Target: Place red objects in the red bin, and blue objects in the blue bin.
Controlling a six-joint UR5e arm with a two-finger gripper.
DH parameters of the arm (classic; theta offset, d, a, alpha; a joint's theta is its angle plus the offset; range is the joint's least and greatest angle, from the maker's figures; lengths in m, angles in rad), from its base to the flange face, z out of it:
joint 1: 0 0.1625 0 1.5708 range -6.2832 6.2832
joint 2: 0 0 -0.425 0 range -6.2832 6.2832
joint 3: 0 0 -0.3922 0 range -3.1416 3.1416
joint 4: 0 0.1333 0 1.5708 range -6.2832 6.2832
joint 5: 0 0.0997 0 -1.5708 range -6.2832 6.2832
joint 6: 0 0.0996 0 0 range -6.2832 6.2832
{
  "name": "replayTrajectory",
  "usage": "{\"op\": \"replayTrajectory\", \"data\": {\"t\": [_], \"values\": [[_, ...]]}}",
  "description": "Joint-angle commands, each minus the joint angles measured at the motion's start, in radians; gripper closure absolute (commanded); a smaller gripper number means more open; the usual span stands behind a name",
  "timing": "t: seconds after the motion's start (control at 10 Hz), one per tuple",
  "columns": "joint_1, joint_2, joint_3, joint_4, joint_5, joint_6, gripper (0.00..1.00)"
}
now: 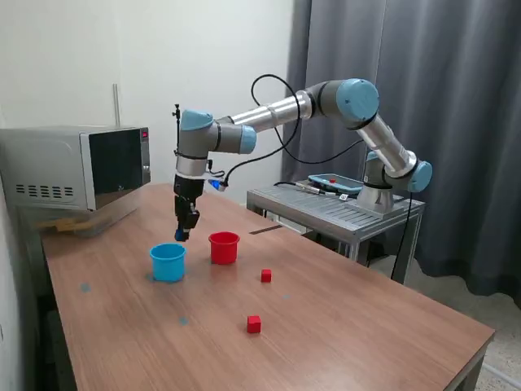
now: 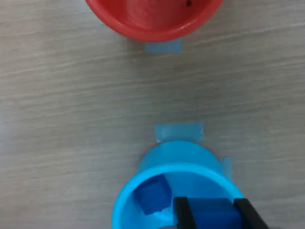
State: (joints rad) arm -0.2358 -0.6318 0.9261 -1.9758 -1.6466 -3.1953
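Gripper (image 1: 181, 236) hangs just above the blue cup (image 1: 168, 262), pointing straight down from the arm (image 1: 269, 114). In the wrist view its two black fingers (image 2: 182, 213) are clamped on a dark blue cube (image 2: 212, 213), one on each side, held over the cup's open mouth. A second dark blue cube (image 2: 152, 193) already lies inside that cup, tilted against the inner wall next to the held one.

The red cup (image 1: 224, 248) stands upright just beside the blue cup, on the exterior view's right of it, with a bare strip of table between them. In the wrist view small pieces of light blue tape (image 2: 178, 131) lie on the wood at the foot of each cup. What is inside the red cup cannot be told for sure from either view.

Two red cubes sit on the open tabletop, apart from the cups and from each other: one red cube (image 1: 266, 276) is near the red cup, toward the exterior view's right, and the other red cube (image 1: 254, 324) lies closer to the near edge of the wooden table (image 1: 342, 326). Neither touches anything but the table.

At the exterior view's left a microwave (image 1: 77, 167) rests at the far end of the table, and a grey metal stand (image 1: 334, 208) carries the arm's base behind it.
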Motion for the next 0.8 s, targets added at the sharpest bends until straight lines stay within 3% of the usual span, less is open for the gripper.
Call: {"op": "replayTrajectory", "data": {"t": [0.0,0.3,0.4,0.7], "values": [[0.003,0.024,-0.019,0.0,0.002,0.0,1.0],[0.004,0.046,-0.041,0.002,0.005,0.0,1.0],[0.006,0.047,-0.041,0.0,0.004,0.0,0.0],[0.006,0.049,-0.041,0.0,0.001,0.0,0.0]]}}
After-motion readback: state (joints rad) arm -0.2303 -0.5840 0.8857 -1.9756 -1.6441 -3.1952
